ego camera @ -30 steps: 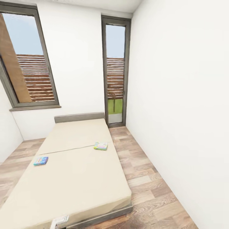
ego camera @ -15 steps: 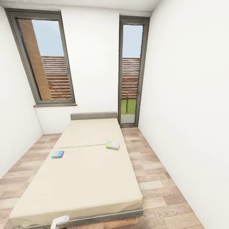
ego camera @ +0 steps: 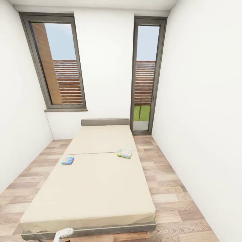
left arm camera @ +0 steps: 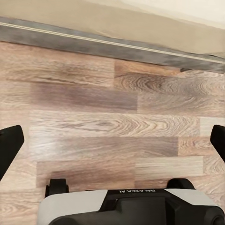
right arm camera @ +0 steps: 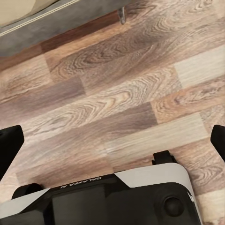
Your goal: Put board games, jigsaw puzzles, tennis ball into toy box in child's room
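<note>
Board games lie on the bed, both about halfway up the beige mattress: the small blue one close to the left edge, and the bigger green-edged one close to the right edge. The robot faces the foot of the bed, so both boxes sit far from it, well apart from each other.

In the wrist views the left hand and the right hand hang over the wood floor just short of the bed frame, each with fingers spread wide and nothing between them.

The likely trouble is reach. From the foot of the bed neither box looks within an arm's stretch, so leaning in could press the trunk or base against the frame. Driving up the right side looks tight, with the wall close by, and an elbow might scrape it. The boxes are flat and thin on a soft cover; fingers coming straight down could dig into the mattress or push a box off the edge instead of catching it
</note>
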Controlling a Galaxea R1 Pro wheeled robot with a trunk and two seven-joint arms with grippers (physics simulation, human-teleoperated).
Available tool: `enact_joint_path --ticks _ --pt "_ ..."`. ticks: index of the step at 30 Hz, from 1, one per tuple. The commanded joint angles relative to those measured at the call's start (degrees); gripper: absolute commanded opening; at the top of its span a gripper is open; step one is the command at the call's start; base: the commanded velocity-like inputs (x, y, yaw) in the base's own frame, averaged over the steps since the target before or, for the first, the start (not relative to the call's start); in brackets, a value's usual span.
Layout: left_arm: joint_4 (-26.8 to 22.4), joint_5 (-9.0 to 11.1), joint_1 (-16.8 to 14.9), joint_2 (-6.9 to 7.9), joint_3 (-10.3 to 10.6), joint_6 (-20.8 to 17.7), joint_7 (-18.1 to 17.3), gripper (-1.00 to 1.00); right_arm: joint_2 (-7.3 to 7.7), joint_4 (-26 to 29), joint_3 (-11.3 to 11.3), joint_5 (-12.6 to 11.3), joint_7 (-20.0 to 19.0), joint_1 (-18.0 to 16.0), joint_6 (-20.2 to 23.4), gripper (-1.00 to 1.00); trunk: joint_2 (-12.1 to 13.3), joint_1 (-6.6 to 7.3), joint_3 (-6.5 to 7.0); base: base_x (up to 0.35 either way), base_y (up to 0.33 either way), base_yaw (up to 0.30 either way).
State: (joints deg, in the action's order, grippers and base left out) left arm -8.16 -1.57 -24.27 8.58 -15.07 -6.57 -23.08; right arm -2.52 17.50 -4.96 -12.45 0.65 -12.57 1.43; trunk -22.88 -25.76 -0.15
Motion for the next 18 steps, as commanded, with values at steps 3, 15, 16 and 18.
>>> enact_joint_path --ticks 3,15,16,18 --pt "-0.1 -0.2 0.1 -0.15 -0.4 -0.4 -0.2 1.0 -0.09 0.1 -0.3 -0.2 0.1 0.0 0.2 1.0 0.0 -0.02 -0.02 0.032 -0.023 0.005" --pt "-0.1 -0.3 0.1 -0.31 -0.2 -0.3 0.1 1.0 -0.03 0.0 -0.3 -0.1 0.2 0.0 -0.2 1.0 0.0 -0.02 -0.02 0.152 -0.232 0.001" --pt "-0.1 -0.3 0.1 -0.31 -0.2 -0.3 0.1 1.0 -0.03 -0.1 -0.3 -0.1 0.2 0.0 -0.6 1.0 0.0 -0.02 -0.02 0.217 -0.268 0.0" --pt "-0.1 -0.3 0.1 -0.32 -0.2 -0.3 0.1 1.0 -0.03 -0.2 -0.2 -0.1 0.2 0.0 -1.0 1.0 0.0 -0.02 -0.02 0.222 -0.268 0.0"
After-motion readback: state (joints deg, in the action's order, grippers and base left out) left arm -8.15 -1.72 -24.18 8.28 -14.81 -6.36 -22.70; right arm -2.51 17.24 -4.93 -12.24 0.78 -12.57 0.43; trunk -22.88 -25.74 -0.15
